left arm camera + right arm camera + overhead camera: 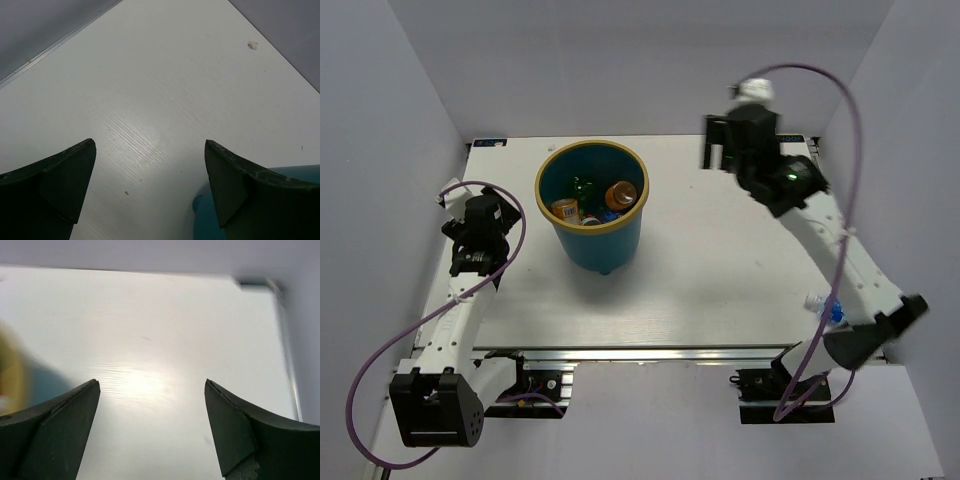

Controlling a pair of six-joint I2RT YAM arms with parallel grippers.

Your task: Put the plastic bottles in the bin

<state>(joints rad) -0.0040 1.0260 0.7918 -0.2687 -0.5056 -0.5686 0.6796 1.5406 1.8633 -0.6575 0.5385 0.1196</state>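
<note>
Cataloguing item: plastic bottles point(618, 196), small drink size

Location: most lie inside the bin point(605, 245), which stands on the tabletop point(720, 290) left of centre. Visible in it are a green bottle point(584, 187), an orange bottle point(621, 192) and a second orange one with a pale label point(565, 208), piled touching one another. One clear bottle point(825, 312) with a blue label and white cap lies outside, at the near right edge of the tabletop, close against the lower part of the right arm point(850, 270) and well apart from the bin.

Handling, as judged: light, thin-walled, smooth and a little slippery. Likely to yield under a squeeze rather than break. Round, so apt to roll if nudged on its side.

Hold: across the middle of the body, square to its long axis, with moderate pressure. The cap end looks too narrow for a sure grip.

Appearance: bin teal-blue with a yellowish rim, tapering downward, far larger than any bottle.

Left gripper point(150, 145): jaws spread, nothing between them, bin wall just to its right.

Right gripper point(152, 382): jaws spread, empty, over bare tabletop near the far right corner
</note>
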